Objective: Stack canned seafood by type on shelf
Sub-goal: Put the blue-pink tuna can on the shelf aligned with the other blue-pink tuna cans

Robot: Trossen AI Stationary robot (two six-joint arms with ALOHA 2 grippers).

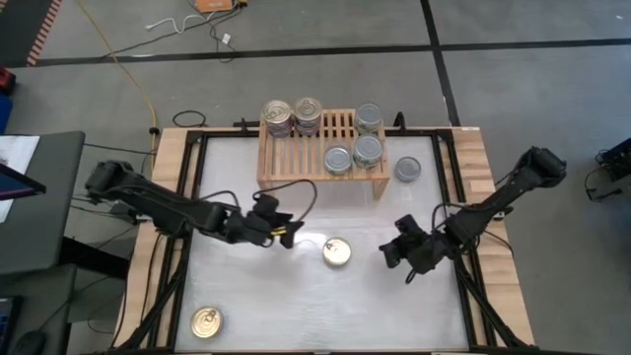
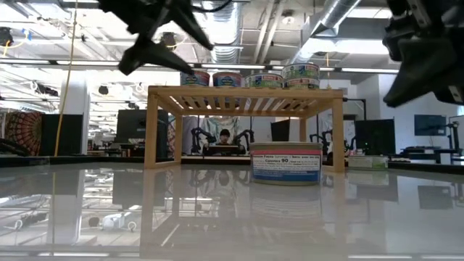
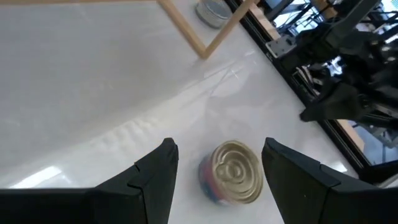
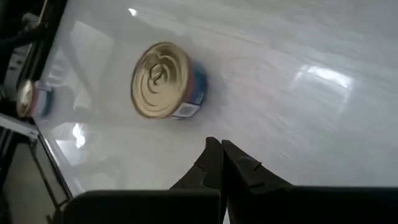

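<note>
Canned seafood is spread between the shelf (image 1: 321,148) and the white tabletop (image 1: 296,296). On the slatted top of the light-wood shelf, two gold-topped stacks (image 1: 292,115) stand side by side at the far left corner, and three silver-topped tins (image 1: 360,140) cluster toward the right end. Another silver-topped tin (image 1: 407,170) sits on the tabletop just right of the shelf's right leg. A gold-topped tin (image 1: 337,252) lies upright near the middle of the tabletop, between the two arms, and a second gold-topped tin (image 1: 206,321) rests alone at the near left.

The left tool (image 1: 287,233) hangs above the tabletop just left of the middle tin, its fingers (image 3: 159,168) spread moderately wide and holding nothing; the tin shows between them in the left wrist view without touching either one. The right tool (image 1: 391,250) hovers to the right of the same tin, its fingers (image 4: 214,163) pressed together and empty. In the low view, that tin's pink and blue label faces the camera, standing in front of the shelf.
</note>
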